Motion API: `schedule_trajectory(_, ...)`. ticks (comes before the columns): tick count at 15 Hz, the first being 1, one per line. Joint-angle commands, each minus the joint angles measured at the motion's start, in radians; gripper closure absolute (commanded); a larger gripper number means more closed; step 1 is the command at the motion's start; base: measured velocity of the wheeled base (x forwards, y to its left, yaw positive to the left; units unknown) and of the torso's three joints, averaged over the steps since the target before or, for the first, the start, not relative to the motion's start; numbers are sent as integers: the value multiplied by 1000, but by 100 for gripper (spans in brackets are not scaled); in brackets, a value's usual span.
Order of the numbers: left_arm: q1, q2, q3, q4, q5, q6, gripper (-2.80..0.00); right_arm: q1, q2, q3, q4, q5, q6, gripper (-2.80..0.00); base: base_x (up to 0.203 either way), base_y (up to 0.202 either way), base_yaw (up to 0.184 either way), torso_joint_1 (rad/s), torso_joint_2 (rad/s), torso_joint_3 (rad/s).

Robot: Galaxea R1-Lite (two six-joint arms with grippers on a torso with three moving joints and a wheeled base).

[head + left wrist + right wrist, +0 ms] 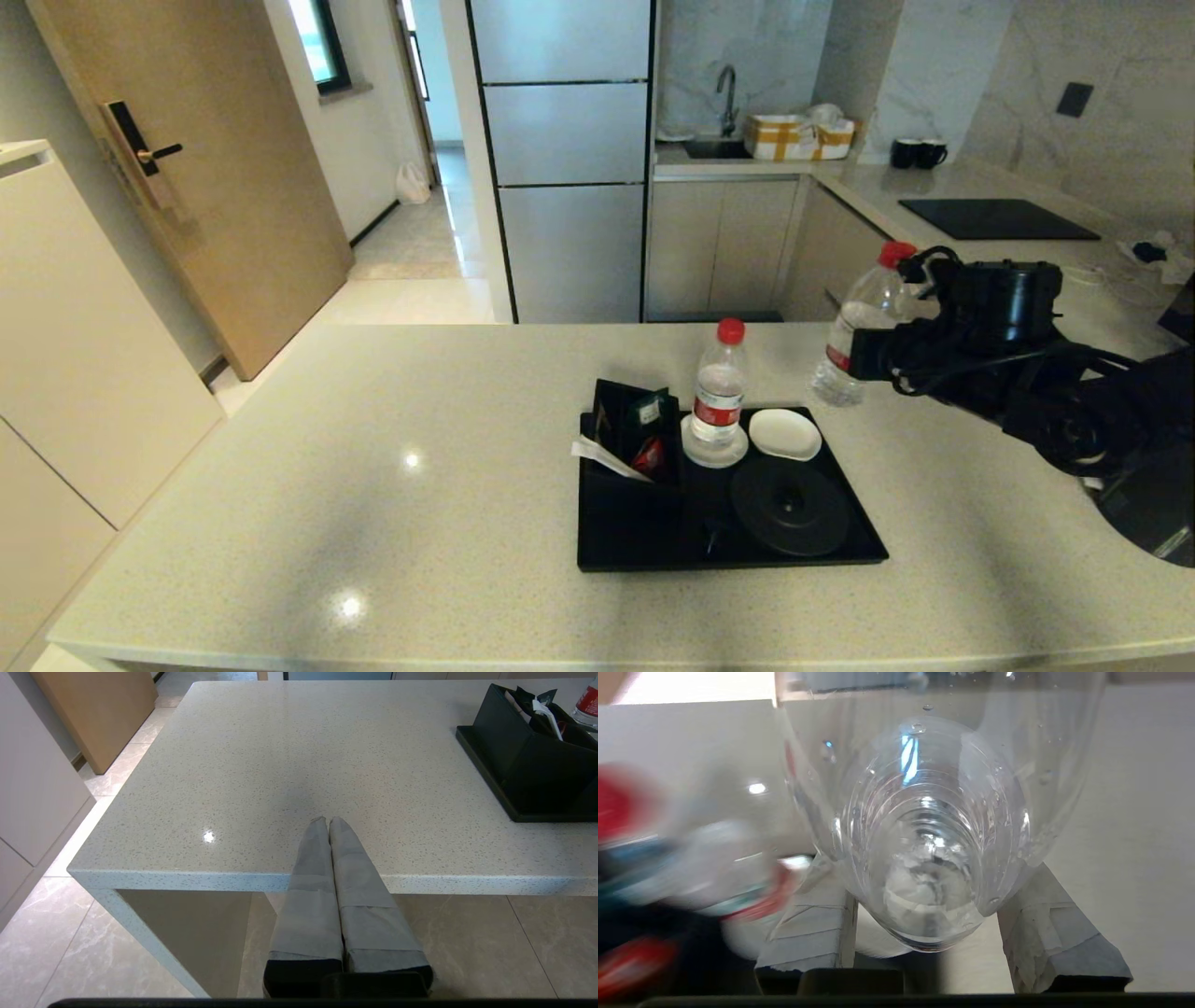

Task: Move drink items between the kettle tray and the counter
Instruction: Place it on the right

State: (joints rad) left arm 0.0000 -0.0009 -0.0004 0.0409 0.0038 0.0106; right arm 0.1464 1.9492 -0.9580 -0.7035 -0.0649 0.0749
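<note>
A pale speckled stone counter (373, 485) fills the head view, with a flat black kettle tray (644, 546) resting on it near the middle. On the tray, toward its right front, sits the round black kettle base disc (790, 506), with nothing on it. Behind the disc lies a small white saucer (785, 434), bare, and just left of that a second saucer (714, 455) carries an upright clear plastic water bottle (719, 397) with a red cap and a red and white label; the label's writing is too small to read. At the tray's left rear stands a black sachet box (635, 434) holding packets and a white wrapped item. Beyond the tray's right rear corner, the right gripper (864, 355) is clamped on a second clear bottle (854, 322) of the same kind, red cap uppermost, tilted slightly; it seems to be lifted just clear of the counter, though the angle makes that hard to confirm. In the right wrist view its taped grey fingers (817, 924) press either side of the bottle's clear body (924, 835). The left gripper (329, 823) hangs off the counter's near edge, well left of the tray, its taped fingers pressed together on nothing.
</note>
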Motion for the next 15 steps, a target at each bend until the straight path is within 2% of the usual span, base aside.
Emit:
schedule_trajectory(1,0,1,0,-1,1,0,0,-43,80,-30,-4,-1,0,0,0,0,0,0,0,0)
schedule_trajectory(7,0,1,-1,1,1,0,0,-126,255,-115,-19,1,10,0,0,0,0,0,0,0)
schedule_trajectory(15,0,1,0,-1,1,0,0,-140,316,-143,-25,-13,11,0,0,0,0,0,0,0)
